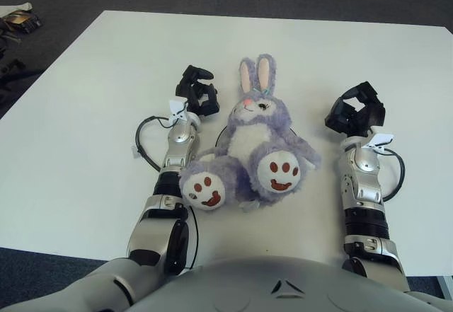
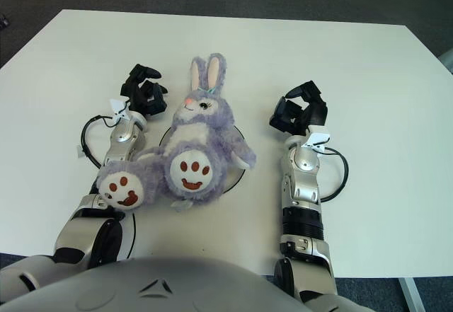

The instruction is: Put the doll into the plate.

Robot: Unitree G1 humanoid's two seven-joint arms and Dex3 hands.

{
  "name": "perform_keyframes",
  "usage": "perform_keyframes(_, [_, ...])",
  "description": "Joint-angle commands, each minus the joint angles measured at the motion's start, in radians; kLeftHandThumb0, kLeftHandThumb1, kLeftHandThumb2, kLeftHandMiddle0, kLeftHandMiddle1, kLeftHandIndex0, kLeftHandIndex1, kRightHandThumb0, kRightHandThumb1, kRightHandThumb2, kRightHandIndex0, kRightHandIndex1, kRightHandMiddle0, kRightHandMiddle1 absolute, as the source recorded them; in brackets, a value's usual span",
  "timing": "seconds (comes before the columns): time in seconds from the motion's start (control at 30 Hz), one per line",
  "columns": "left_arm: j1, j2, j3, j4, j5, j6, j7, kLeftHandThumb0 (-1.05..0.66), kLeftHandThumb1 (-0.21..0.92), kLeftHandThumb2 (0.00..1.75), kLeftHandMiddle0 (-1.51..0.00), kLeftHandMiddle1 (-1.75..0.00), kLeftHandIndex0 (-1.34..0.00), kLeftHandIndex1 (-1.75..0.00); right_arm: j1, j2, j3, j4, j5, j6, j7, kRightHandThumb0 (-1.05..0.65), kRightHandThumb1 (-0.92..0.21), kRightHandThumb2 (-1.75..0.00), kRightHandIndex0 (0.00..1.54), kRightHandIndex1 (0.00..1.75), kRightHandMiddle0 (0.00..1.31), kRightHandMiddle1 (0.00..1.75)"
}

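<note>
A purple and white plush rabbit doll lies on its back on the white table, its red-padded feet toward me. Under it lies a white plate, of which only thin rim arcs show beside the doll. My left hand hovers just left of the doll's head, fingers relaxed and holding nothing. My right hand is to the right of the doll, apart from it, fingers loosely curled around nothing.
The white table spreads wide on all sides. Black cables loop beside my left forearm and another beside my right forearm. Dark clutter lies on the floor at far left.
</note>
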Motion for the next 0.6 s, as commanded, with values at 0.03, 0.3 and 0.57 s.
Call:
perform_keyframes(0.03, [0.02,0.002,0.0,0.012,-0.01,0.013,-0.011,-0.01,0.3,1.35,-0.51,-1.75,-0.5,-1.75,0.089,0.03,-0.006,0.049,0.008,0.003,0.004,-0.51,-0.26,-1.39,1.32,1.75,0.66,1.75])
perform_keyframes(0.3, [0.02,0.004,-0.001,0.012,-0.018,0.015,-0.017,-0.01,0.3,1.34,-0.51,-1.75,-0.5,-1.75,0.089,0.028,-0.007,0.048,0.009,0.015,0.002,-0.51,-0.26,-1.4,1.33,1.75,0.67,1.75])
perform_keyframes(0.57, [0.018,0.003,-0.003,0.013,-0.016,0.015,-0.013,-0.01,0.3,1.34,-0.51,-1.75,-0.5,-1.75,0.086,0.027,-0.012,0.052,0.01,0.016,0.003,-0.51,-0.25,-1.41,1.32,1.75,0.67,1.75])
